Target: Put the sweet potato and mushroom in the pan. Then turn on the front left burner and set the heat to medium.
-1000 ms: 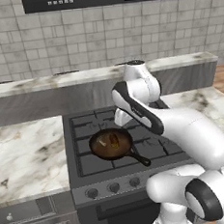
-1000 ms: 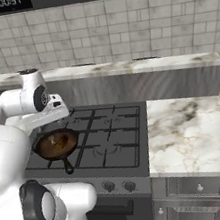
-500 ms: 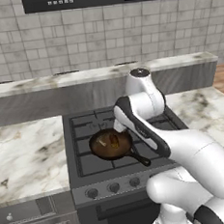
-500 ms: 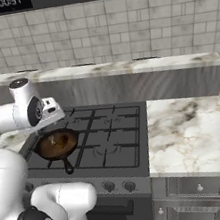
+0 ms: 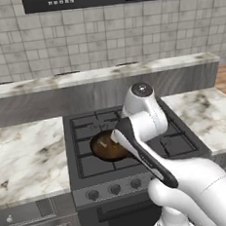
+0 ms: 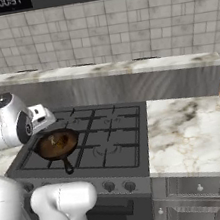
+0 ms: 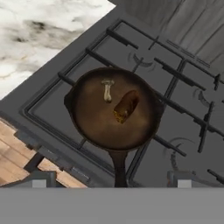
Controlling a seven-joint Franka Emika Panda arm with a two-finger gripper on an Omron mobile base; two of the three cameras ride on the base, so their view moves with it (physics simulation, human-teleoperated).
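Observation:
The dark pan (image 7: 94, 122) sits on the stove grate over the front left burner, which it hides, with its handle pointing toward the stove's front edge. Inside it lie the reddish-brown sweet potato (image 7: 127, 106) and the small pale mushroom (image 7: 106, 89), a little apart. My gripper (image 7: 111, 181) hovers above the handle end of the pan, open, its fingertips (image 7: 40, 180) wide apart with nothing between them. In the right base view the hand (image 6: 41, 118) hangs just left of and above the pan (image 6: 57, 144). My arm covers part of the pan (image 5: 102, 146) in the left base view.
Stove knobs (image 5: 114, 188) line the front panel below the pan; two more knobs (image 6: 118, 185) show in the right base view. Marble counters (image 5: 26, 157) (image 6: 191, 129) flank the stove. A raised ledge runs behind it, under the tiled wall.
My arm has swung lower and toward the stove's front left, drawing the hand back above the pan's handle side. The gripper stayed open; the pan and its contents have not moved.

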